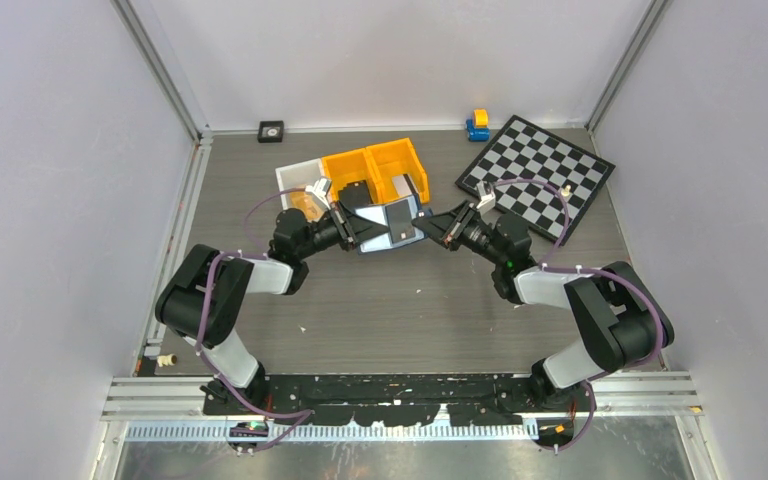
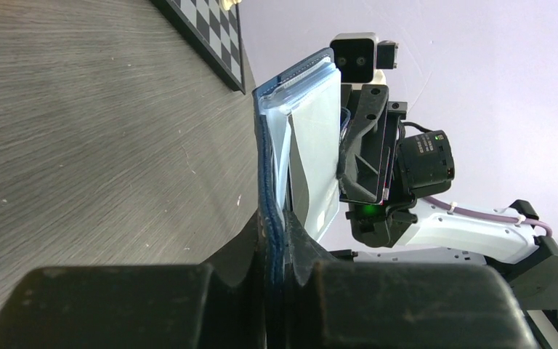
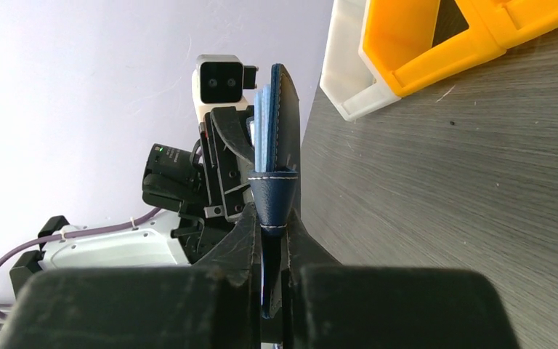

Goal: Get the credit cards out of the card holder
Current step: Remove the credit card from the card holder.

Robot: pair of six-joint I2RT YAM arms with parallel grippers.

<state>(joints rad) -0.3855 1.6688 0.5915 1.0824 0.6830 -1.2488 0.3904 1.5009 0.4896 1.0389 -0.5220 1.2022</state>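
The navy card holder [image 1: 390,225] hangs spread open above the table between my two grippers, its blue-grey inside facing up. My left gripper [image 1: 353,228] is shut on its left edge; in the left wrist view the jaws [image 2: 276,218] pinch the navy edge [image 2: 265,167]. My right gripper [image 1: 438,230] is shut on the snap tab [image 3: 272,193], with the holder [image 3: 285,109] seen edge-on beyond it. A dark grey card [image 1: 368,236] shows in the right half. Pale pocket layers [image 2: 316,131] show in the left wrist view. I see no tan card.
Orange bins [image 1: 375,168] and a white bin [image 1: 295,180] stand just behind the holder. A chessboard [image 1: 540,172] lies at the back right, with a blue-and-yellow toy [image 1: 477,125] beyond it. A small black square item [image 1: 271,130] sits at the back wall.
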